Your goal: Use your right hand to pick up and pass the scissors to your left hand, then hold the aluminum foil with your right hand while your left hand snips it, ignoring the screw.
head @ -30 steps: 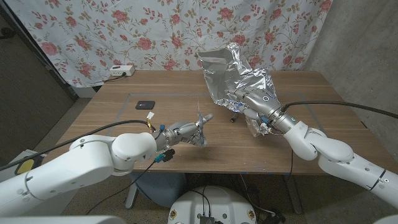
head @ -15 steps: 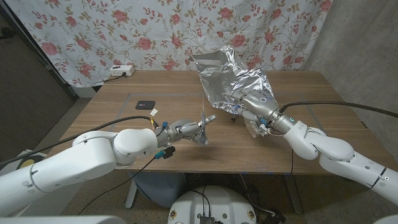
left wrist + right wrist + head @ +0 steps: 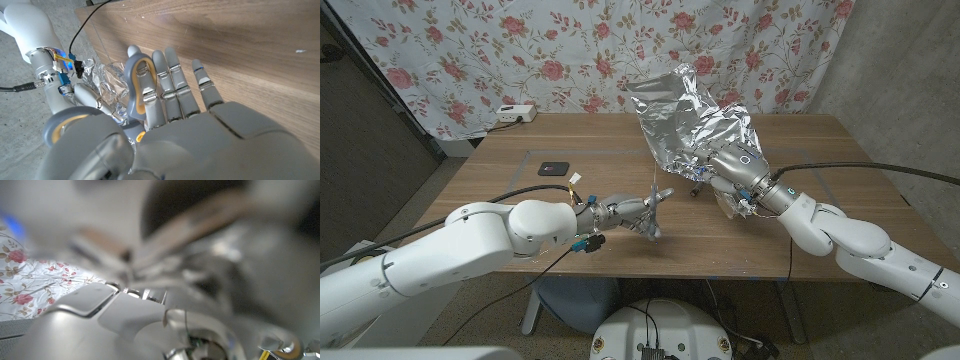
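Head view, left robot hand: we see the left robot hand (image 3: 625,211) near the desk's front edge, about midway along it, grasping the scissors (image 3: 653,207), whose thin blades stand up above the fingers
Left wrist view, scissors: we see a grey handle loop with an orange lining (image 3: 139,85) sitting over the fingers (image 3: 172,85), which reach out straight and close together over the wood
Right robot hand: the right robot hand (image 3: 732,166) is clenched on the lower part of the aluminum foil (image 3: 692,118), right of the desk's middle
Aluminum foil: a large crumpled sheet held up off the desk (image 3: 520,185), rising towards the far edge and spreading above the right robot hand; the tips of the scissors reach its lower left edge
Right wrist view: largely blurred, but we can tell the grey back of the hand (image 3: 95,315) and the flowered curtain
Screw: a small dark piece (image 3: 694,189) lies on the desk just beside the right robot hand; we cannot make out its shape
Other things: a small black object (image 3: 553,168) lies left of the middle, and a white power strip (image 3: 516,114) sits at the far left edge
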You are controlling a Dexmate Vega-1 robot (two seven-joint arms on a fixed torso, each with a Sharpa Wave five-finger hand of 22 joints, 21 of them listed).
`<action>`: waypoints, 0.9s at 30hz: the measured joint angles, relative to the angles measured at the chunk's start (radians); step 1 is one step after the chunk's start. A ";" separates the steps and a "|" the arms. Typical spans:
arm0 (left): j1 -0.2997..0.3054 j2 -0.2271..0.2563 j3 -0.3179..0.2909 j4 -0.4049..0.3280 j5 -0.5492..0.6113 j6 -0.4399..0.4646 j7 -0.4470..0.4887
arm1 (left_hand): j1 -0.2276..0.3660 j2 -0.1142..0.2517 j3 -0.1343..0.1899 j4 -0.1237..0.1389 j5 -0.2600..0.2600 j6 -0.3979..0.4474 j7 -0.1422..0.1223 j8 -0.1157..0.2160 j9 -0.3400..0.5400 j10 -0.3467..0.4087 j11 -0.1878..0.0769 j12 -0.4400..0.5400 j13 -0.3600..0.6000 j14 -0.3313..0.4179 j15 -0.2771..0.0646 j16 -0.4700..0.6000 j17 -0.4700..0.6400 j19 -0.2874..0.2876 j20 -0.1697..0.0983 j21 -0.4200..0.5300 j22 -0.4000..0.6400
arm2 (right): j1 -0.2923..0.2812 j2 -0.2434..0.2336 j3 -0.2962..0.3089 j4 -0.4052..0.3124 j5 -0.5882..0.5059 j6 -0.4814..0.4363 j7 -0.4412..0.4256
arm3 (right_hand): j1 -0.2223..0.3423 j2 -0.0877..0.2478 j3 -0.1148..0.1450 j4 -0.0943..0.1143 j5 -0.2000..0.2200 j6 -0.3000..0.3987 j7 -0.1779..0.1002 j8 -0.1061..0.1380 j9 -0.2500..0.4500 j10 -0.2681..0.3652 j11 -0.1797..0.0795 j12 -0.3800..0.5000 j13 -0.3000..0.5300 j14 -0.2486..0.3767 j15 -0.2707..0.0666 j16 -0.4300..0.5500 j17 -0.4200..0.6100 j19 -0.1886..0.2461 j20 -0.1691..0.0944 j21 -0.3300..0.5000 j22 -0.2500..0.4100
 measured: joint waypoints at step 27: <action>-0.094 -0.038 0.067 0.029 -0.005 0.023 -0.088 | -0.004 0.004 -0.008 0.008 -0.008 0.003 0.003 -0.006 0.009 -0.001 0.002 -0.003 0.000 0.009 -0.002 0.000 0.000 0.000 0.000 0.000 0.000 | -0.014 -0.015 -0.003 -0.006 -0.016 0.023 -0.030 | 0.002 0.002 -0.014 0.003 -0.004 0.010 -0.003 0.000 0.000 0.000 0.000 0.005 -0.009 0.000 0.000 0.000 0.004 0.004 -0.004 0.000 0.000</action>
